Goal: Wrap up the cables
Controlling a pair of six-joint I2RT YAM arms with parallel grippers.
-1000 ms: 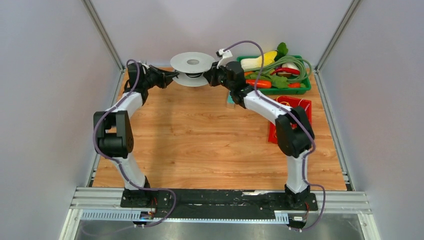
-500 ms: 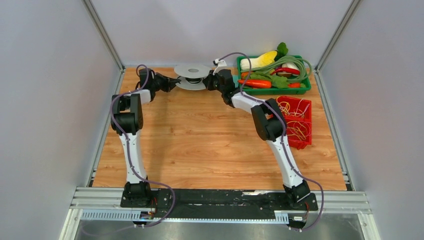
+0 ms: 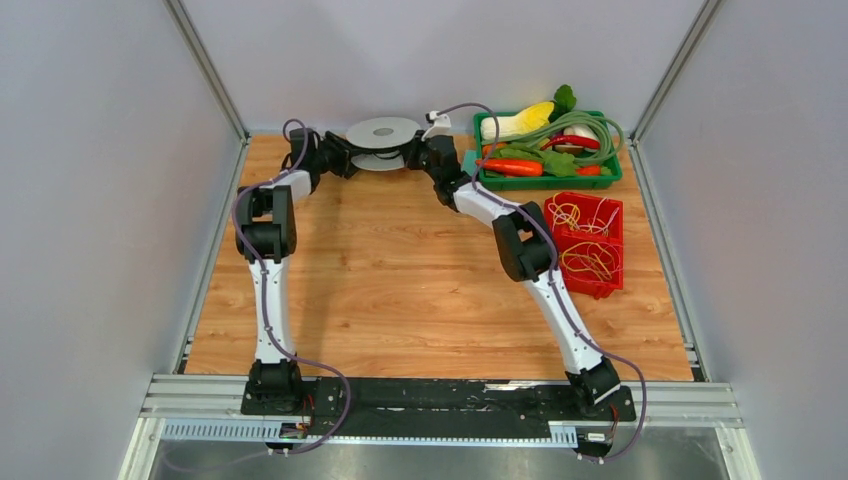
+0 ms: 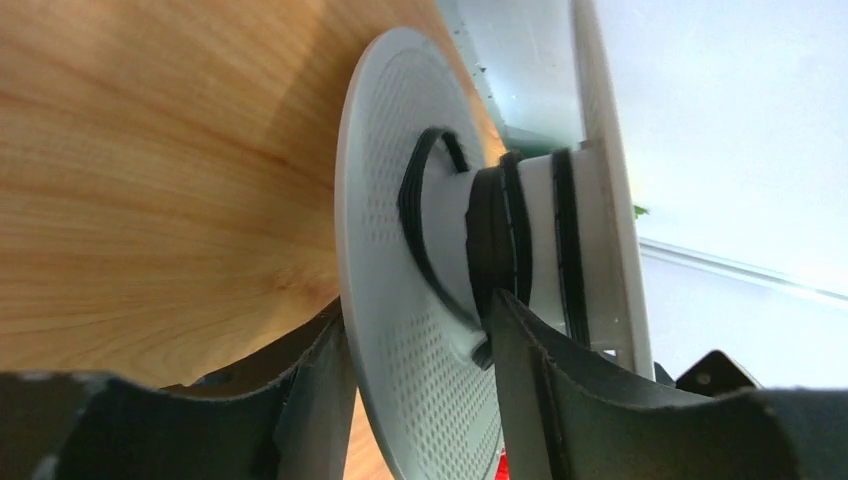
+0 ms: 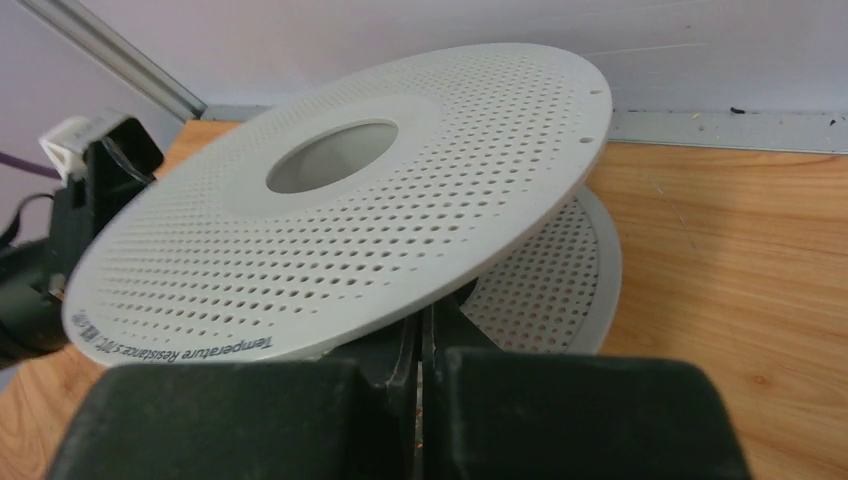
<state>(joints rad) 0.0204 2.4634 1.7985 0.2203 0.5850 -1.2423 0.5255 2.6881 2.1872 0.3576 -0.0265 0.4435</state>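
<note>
Left gripper (image 4: 415, 318) jaws stand apart, straddling the lower flange of the grey perforated plastic spool (image 3: 383, 131), apparently to steady it. We find the right gripper (image 5: 420, 345) pressed together beneath the upper flange. We note the thin black cable (image 4: 492, 250) wound round the hub.

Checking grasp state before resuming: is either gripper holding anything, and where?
Left gripper open astride the lower flange of the spool, not clamped. Right gripper shut under the top flange; anything pinched there cannot be told.
</note>
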